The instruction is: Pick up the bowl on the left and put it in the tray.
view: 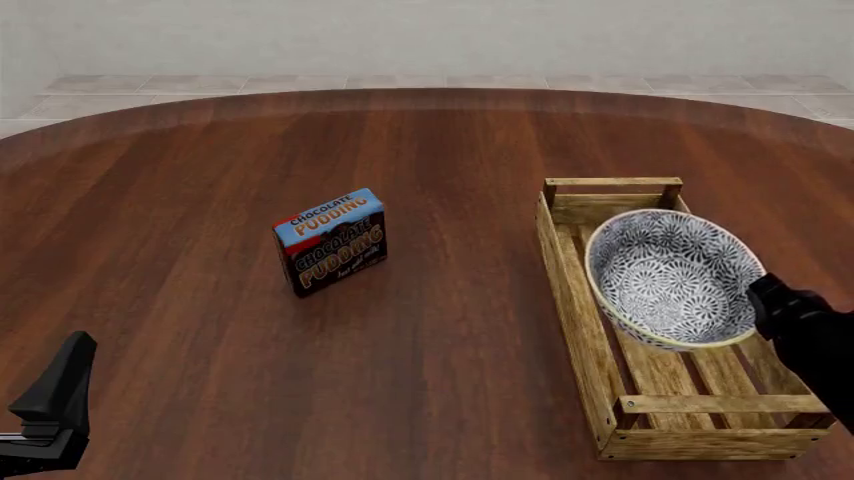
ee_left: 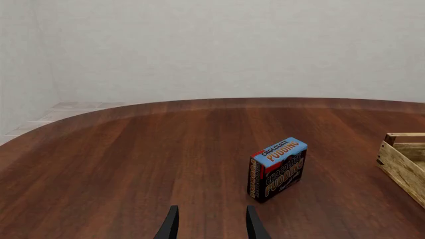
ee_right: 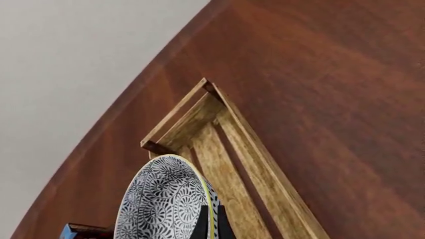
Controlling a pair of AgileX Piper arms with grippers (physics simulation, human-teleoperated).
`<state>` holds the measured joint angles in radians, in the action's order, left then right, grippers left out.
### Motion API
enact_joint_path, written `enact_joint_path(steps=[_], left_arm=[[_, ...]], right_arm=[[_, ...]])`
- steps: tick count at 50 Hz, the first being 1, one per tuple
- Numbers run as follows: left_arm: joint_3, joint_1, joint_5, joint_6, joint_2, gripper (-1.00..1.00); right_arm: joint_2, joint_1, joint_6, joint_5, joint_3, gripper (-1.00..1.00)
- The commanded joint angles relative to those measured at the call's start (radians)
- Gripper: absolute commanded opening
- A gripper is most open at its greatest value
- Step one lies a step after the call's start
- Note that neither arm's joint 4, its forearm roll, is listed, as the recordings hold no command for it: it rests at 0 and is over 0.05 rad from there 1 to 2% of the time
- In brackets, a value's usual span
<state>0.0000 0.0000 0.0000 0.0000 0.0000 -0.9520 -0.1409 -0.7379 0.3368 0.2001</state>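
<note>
The bowl (view: 667, 275), white with a dense blue-grey floral pattern, hangs tilted over the far half of the tray (view: 574, 270), its opening facing left and toward the camera. My right gripper (view: 766, 296) is shut on the bowl's right rim. In the right wrist view the rim (ee_right: 211, 209) is pinched between the dark fingers (ee_right: 220, 224), with the tray's slats (ee_right: 229, 164) beneath. My left gripper (ee_left: 211, 221) stands open and holds nothing, low at the table's near left (view: 54, 400). Whether the bowl touches the slats I cannot tell.
A chocolate pudding box (view: 331, 240) stands upright left of the tray, well beyond and to the right of the left gripper's fingers (ee_left: 277, 168). A corner of the tray (ee_left: 405, 159) shows in the left wrist view. The round wooden table's far edge (view: 427, 95) curves along the back.
</note>
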Motion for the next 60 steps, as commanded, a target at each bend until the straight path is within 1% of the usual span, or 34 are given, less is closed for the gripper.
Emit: enact_joint_path(steps=[1,2,26,28,30,39,42,53,60], left_arm=[[0.0,0.0,0.0,0.0,0.0,1.0],[0.0,0.0,0.0,0.0,0.0,1.0],[0.0,0.0,0.0,0.0,0.0,1.0],[0.0,0.0,0.0,0.0,0.0,1.0],[0.0,0.0,0.0,0.0,0.0,1.0],[0.0,0.0,0.0,0.0,0.0,1.0],[0.0,0.0,0.0,0.0,0.0,1.0],[0.0,0.0,0.0,0.0,0.0,1.0],[0.0,0.0,0.0,0.0,0.0,1.0]], right_arm=[[-0.041,-0.012,0.002,0.044,0.0,-1.0],[-0.051,-0.013,0.003,0.058,-0.004,-1.0],[-0.098,-0.026,0.029,0.092,-0.002,-1.0],[-0.09,-0.024,0.027,0.081,0.003,-1.0],[-0.105,-0.029,0.036,0.092,0.004,-1.0],[-0.138,-0.03,0.045,0.116,0.008,-1.0],[-0.158,-0.031,0.049,0.137,0.005,-1.0],[-0.174,-0.034,0.061,0.139,0.015,-1.0],[-0.193,-0.036,0.065,0.156,0.013,-1.0]])
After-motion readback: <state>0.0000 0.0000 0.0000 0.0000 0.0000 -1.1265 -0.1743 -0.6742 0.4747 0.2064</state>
